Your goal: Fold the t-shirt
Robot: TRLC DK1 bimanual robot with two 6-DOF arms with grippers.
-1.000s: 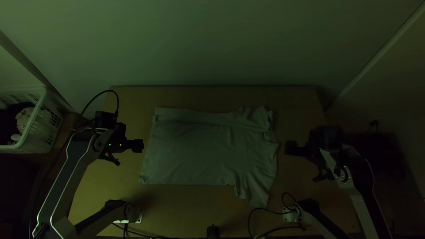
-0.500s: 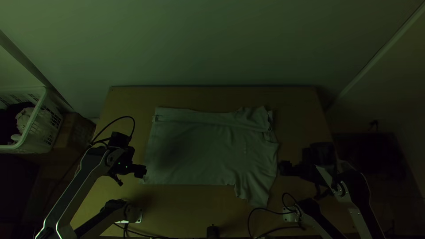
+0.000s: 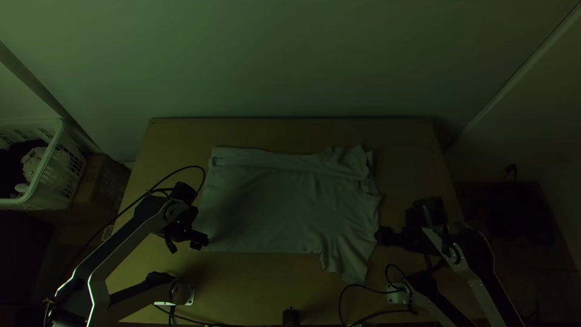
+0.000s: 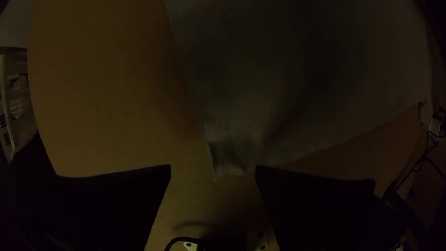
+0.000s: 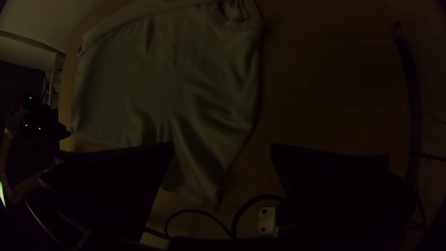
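Top view: the t-shirt (image 3: pixel 278 209) lies on the worktop (image 3: pixel 272 132), its far side folded in. The left hand (image 3: pixel 201 241), fingers apart, is at the t-shirt's near hem corner; the right hand (image 3: pixel 379 236), also parted, near its shoulder end.
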